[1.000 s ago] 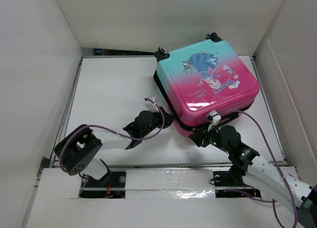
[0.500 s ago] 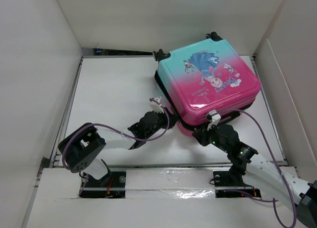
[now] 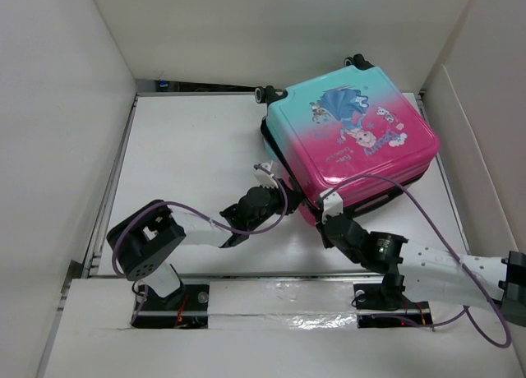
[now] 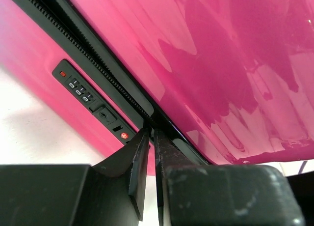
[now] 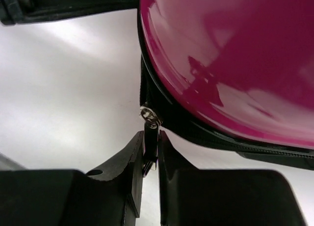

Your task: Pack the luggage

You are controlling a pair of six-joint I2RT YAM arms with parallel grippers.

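The luggage [image 3: 353, 140] lies shell-up at the back right of the table, teal at the far end and pink near me, with black wheels at the back. My left gripper [image 3: 282, 199] is at its near left edge. In the left wrist view my left gripper [image 4: 149, 133] is shut, with its tips against the black zipper trim [image 4: 98, 64] of the pink shell [image 4: 221, 64], beside the combination lock [image 4: 81, 86]. I see nothing between its jaws. My right gripper [image 3: 325, 220] is at the near corner. In the right wrist view my right gripper [image 5: 150, 140] is shut on the zipper pull [image 5: 150, 148] under the pink shell [image 5: 235, 54].
The white table [image 3: 189, 148] is boxed in by tall white walls on the left [image 3: 57, 131], back and right [image 3: 485, 148]. Purple cables [image 3: 444, 222] loop from both arms over the near part of the table. A raised rail runs along the near edge [image 3: 271, 275].
The luggage has turned and slid a little to the right. My right gripper has turned with the zipper pull. My left gripper has shifted slightly right.
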